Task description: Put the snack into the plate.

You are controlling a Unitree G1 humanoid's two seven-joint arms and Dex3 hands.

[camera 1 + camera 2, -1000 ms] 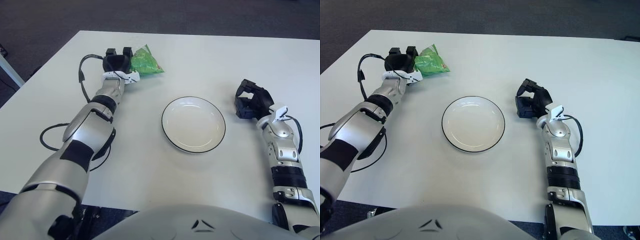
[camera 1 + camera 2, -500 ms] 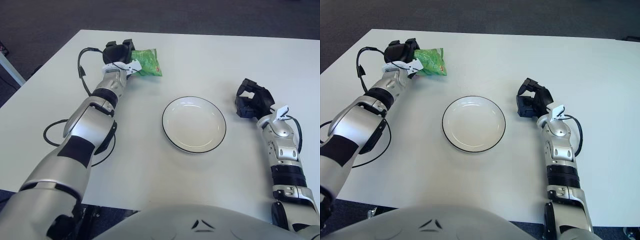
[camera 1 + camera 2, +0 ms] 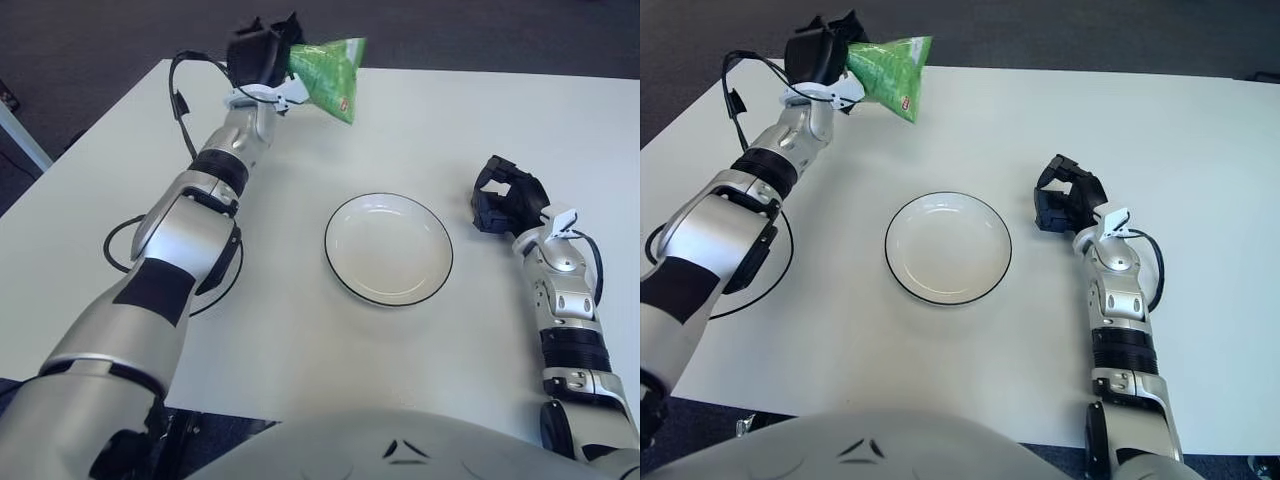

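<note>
Left eye view, item list. Snack (image 3: 330, 74): green packet, upper left of frame, clear of the white table (image 3: 420, 120), hanging tilted from the left hand (image 3: 262, 55), whose fingers are clamped on its near edge. Plate (image 3: 388, 248): white, dark rim, frame centre, holding nothing. Right hand (image 3: 505, 196): right of the plate, fingers seemingly curled, nothing held. Step in hand: carry. Next move, by my reckoning: swing the packet down-right over the plate, then let go.

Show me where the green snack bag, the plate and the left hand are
green snack bag (image 3: 330, 72), left eye view, middle of the bag's face
plate (image 3: 437, 262), left eye view, right rim
left hand (image 3: 818, 52), right eye view, back of the hand
</note>
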